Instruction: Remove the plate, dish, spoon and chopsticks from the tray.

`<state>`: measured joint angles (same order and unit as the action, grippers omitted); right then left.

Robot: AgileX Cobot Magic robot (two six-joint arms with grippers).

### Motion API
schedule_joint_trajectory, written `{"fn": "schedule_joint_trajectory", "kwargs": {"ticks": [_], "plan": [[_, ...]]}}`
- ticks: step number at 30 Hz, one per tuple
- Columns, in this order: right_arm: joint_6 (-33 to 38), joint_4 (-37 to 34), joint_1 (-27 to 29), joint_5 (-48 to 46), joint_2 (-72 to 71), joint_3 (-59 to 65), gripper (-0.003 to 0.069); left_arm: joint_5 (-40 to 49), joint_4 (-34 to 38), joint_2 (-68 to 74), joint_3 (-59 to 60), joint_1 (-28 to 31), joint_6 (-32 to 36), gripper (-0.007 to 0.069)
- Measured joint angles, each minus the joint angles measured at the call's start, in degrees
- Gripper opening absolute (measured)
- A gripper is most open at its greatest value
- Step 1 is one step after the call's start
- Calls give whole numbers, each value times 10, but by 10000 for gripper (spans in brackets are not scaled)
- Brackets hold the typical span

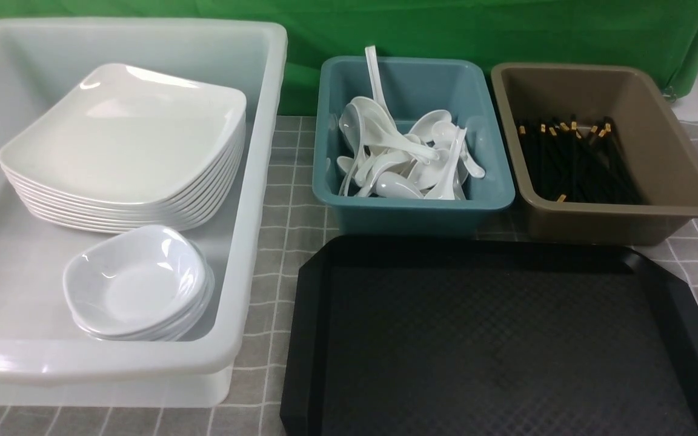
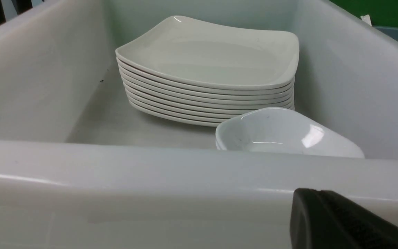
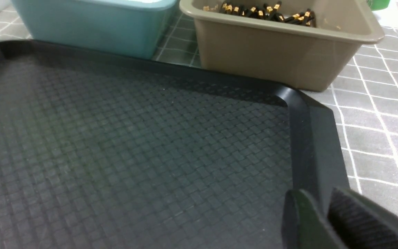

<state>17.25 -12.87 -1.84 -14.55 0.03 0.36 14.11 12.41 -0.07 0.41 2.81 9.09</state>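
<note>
the tray (image 1: 506, 339) is seen bare; the left gripper (image 2: 344, 221) is held with jaws together, the right gripper (image 3: 327, 221) with jaws slightly apart, nothing held.

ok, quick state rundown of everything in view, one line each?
tray: bare, nothing on it
plate: top of a stack in the white tub
dish: top of a smaller stack, same tub, nearer the robot
spoons: piled loose in the teal bin
chopsticks: lying in the brown bin
left gripper: shut, holding nothing, just outside the tub wall
right gripper: slightly parted, empty, over the tray's corner
</note>
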Motion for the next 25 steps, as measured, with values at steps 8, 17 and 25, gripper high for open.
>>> {"fn": "schedule_joint_trajectory", "kwargs": {"ticks": [8, 17, 25], "plan": [[0, 0, 0, 0, 0, 0, 179, 0, -2, 0, 0, 0, 0, 10], [0, 0, 0, 0, 0, 0, 187, 0, -2, 0, 0, 0, -1, 10], [0, 0, 0, 0, 0, 0, 207, 0, -2, 0, 0, 0, -1, 10]]}}
